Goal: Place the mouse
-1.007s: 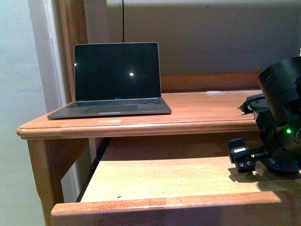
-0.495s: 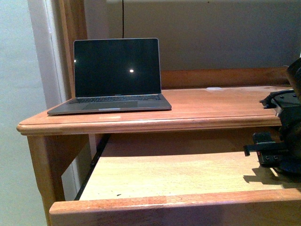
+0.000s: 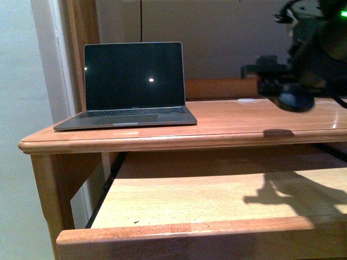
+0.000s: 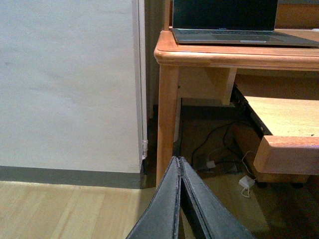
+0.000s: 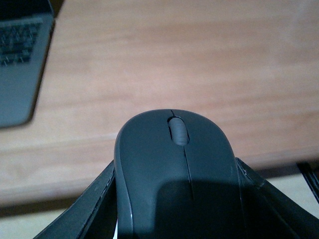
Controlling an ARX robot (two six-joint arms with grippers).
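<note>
The dark grey mouse [image 5: 174,169] with its scroll wheel sits between the fingers of my right gripper [image 5: 175,204], which is shut on it. In the front view the mouse [image 3: 295,102] hangs just above the right part of the wooden desk top [image 3: 227,122], under my right gripper [image 3: 284,89]. The right wrist view shows bare desk wood [image 5: 179,59] below the mouse. My left gripper [image 4: 179,167] is shut and empty, well above the floor in front of the desk leg [image 4: 167,114].
An open laptop [image 3: 133,81] with a dark screen stands on the left of the desk; its corner [image 5: 20,64] shows in the right wrist view. A pulled-out wooden drawer [image 3: 206,203] lies below the desk top. Cables [image 4: 219,157] lie on the floor under the desk.
My right arm has risen from drawer level to above the desk top and shifted left, carrying the mouse. The laptop has not moved.
</note>
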